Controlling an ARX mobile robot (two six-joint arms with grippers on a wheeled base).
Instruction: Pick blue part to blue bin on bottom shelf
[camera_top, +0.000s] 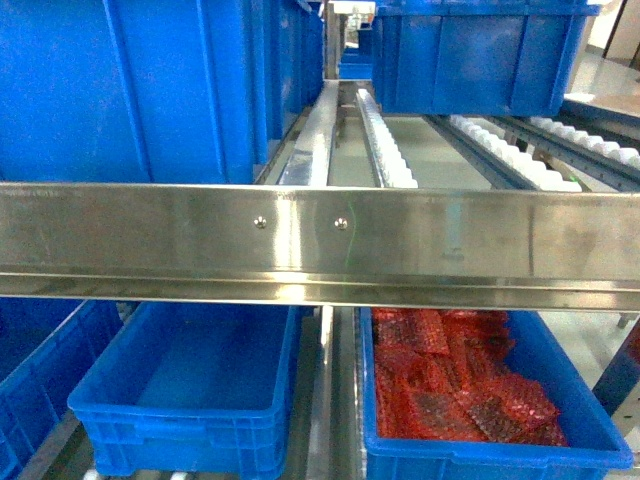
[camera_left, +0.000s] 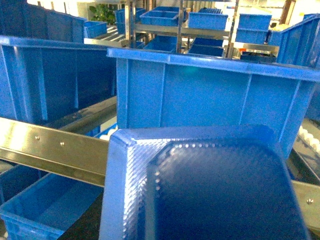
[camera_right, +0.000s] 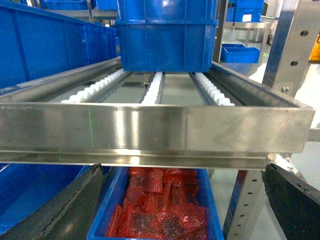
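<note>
Blue part (camera_left: 210, 190) fills left wrist view close up; left gripper's grip cannot be told. Right gripper (camera_right: 185, 210) spread before bottom shelf (camera_top: 320, 290). Empty blue bin (camera_top: 190, 385) lower left. No legible writing.

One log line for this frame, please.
blue part fills left wrist view, left gripper hidden | right gripper open, empty | empty blue bin below front lip, left | neighbouring bin holds red mesh packs

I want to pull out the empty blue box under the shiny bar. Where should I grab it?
Probably best to grab the empty blue box by its front rim, coming low from the front. The rim sticks out like a lip you can pinch, and the shiny bar sits over the box, blocking a reach from above.
</note>
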